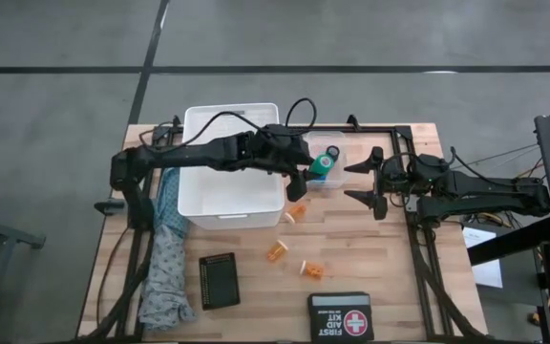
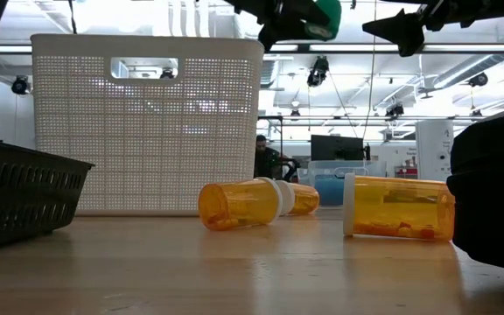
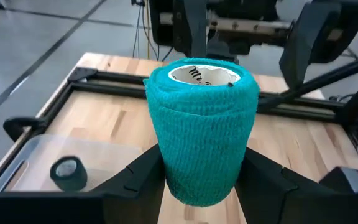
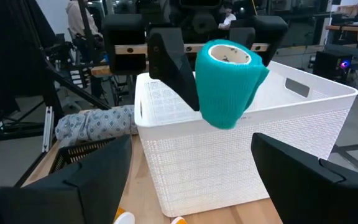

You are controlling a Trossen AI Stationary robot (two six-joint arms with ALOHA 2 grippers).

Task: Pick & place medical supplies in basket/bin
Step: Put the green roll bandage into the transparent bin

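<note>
My left gripper (image 1: pixel 311 172) reaches across the white slotted basket (image 1: pixel 227 124) and is shut on a teal-green bandage roll (image 3: pixel 202 124), raised high over the small clear tub (image 1: pixel 342 153) beside the basket. A black roll (image 3: pixel 67 172) lies in that tub. My right gripper (image 1: pixel 367 180) hovers open just right of the tub, facing the roll (image 4: pixel 229 81). Three orange pill bottles (image 1: pixel 297 210) (image 1: pixel 277 250) (image 1: pixel 311 269) lie on their sides on the table. The patterned cloth (image 1: pixel 165 258) lies along the table's left edge. My left gripper pinches the roll's curved side wall (image 3: pixel 166 155) between its two fingers (image 3: pixel 138 174), one on each side. The fingers come from the table's left, slanting down. The roll is lifted clear and stands roughly upright, its open end (image 3: pixel 202 73) up.
A small black basket (image 1: pixel 219 280) and the black first aid kit (image 1: pixel 339 315) sit near the table's front edge. In the low view the bottles (image 2: pixel 243 203) (image 2: pixel 401 207) lie in front of the white basket (image 2: pixel 147 122). Bare wood lies between the bottles and my right arm.
</note>
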